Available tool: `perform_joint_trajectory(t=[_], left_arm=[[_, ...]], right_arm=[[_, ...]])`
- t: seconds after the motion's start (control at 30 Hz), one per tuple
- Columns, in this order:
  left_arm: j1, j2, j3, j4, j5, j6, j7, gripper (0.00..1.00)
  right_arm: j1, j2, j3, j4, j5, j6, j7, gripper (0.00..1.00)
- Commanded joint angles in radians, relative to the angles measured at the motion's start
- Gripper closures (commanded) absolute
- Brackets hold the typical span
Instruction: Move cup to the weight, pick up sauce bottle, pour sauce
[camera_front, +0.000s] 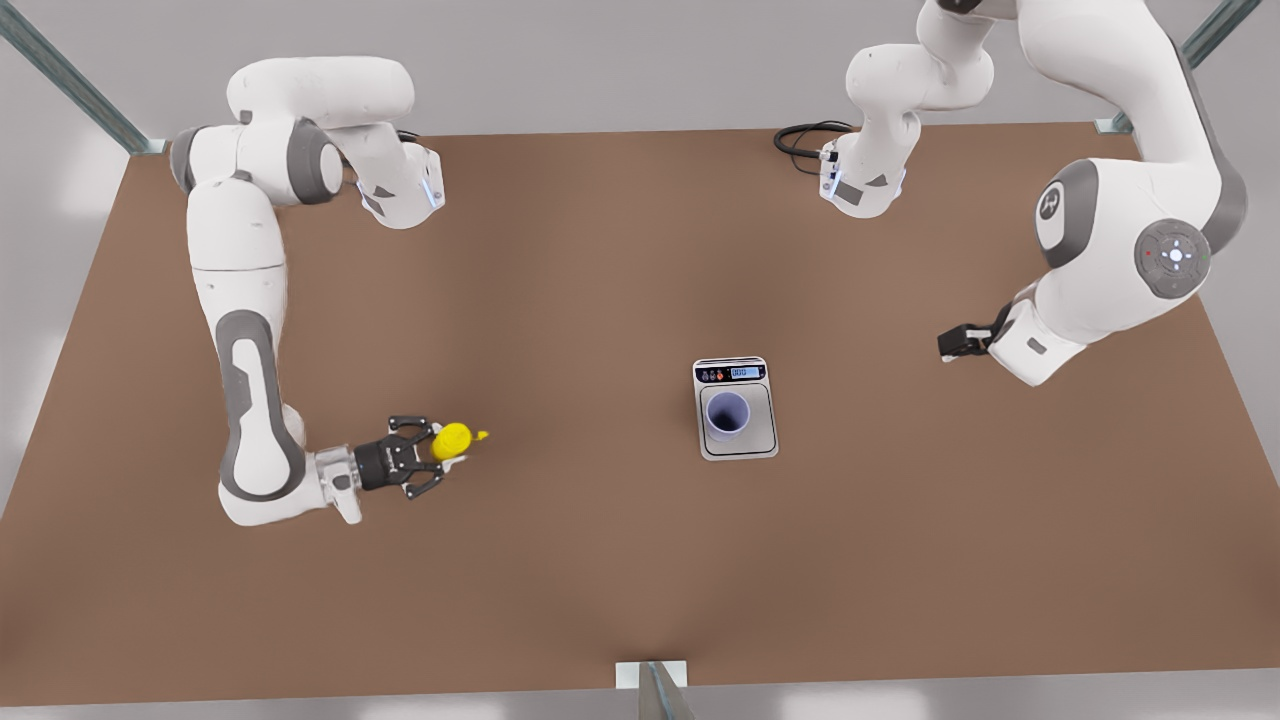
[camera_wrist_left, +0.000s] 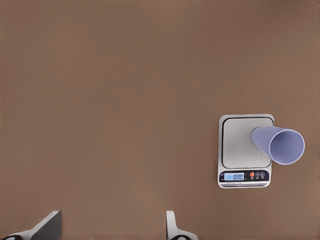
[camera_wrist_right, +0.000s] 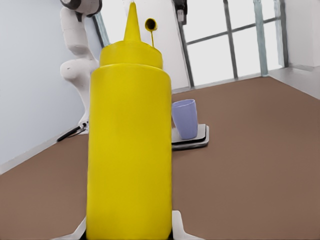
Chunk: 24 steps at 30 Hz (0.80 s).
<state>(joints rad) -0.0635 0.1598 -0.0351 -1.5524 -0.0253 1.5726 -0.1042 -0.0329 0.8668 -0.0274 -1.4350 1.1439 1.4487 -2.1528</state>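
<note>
The yellow sauce bottle (camera_front: 452, 440) is held above the table at the front view's left, its nozzle up. My right gripper (camera_front: 443, 456) reaches in level with the table and is shut on its lower body; in the right wrist view the sauce bottle (camera_wrist_right: 130, 150) rises close in front, with a fingertip (camera_wrist_right: 179, 226) against its side. The lavender cup (camera_front: 727, 413) stands upright on the weight (camera_front: 765, 425) at the table's middle. From above, the left wrist view has the cup (camera_wrist_left: 280, 144) on the weight (camera_wrist_left: 240, 145). My left gripper (camera_front: 955, 345) waits open, high at the front view's right.
The brown table (camera_front: 600, 250) is bare between the bottle and the weight. Behind the bottle, the right wrist view shows the cup (camera_wrist_right: 185, 117) on the weight (camera_wrist_right: 199, 139). A black cable (camera_front: 805, 138) lies at the far edge by an arm's base.
</note>
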Motion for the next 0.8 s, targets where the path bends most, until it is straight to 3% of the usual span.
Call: perform_joint_trajectory(t=[0.0,0.03,0.13,0.37,0.77], left_arm=[[0.002,0.000,0.000,0.000,-0.001,0.000,0.000,0.00],[0.002,0.000,-0.003,0.000,-0.001,0.000,-0.002,0.00],[0.002,0.001,-0.006,0.000,-0.007,0.000,-0.005,0.00],[-0.002,0.007,-0.008,-0.003,-0.007,0.007,-0.002,0.00],[-0.002,0.072,-0.002,0.069,-0.001,0.018,-0.005,0.00]], right_arm=[[-0.005,0.004,0.001,-0.001,0.000,-0.001,-0.008,0.39],[-0.050,0.024,0.055,-0.012,0.000,-0.002,-0.050,0.39],[-0.131,0.064,0.112,-0.012,0.002,-0.013,-0.225,0.39],[-0.160,0.107,0.115,-0.070,0.117,-0.027,-0.337,0.39],[-0.142,0.138,0.116,-0.070,0.140,0.016,-0.438,0.38]])
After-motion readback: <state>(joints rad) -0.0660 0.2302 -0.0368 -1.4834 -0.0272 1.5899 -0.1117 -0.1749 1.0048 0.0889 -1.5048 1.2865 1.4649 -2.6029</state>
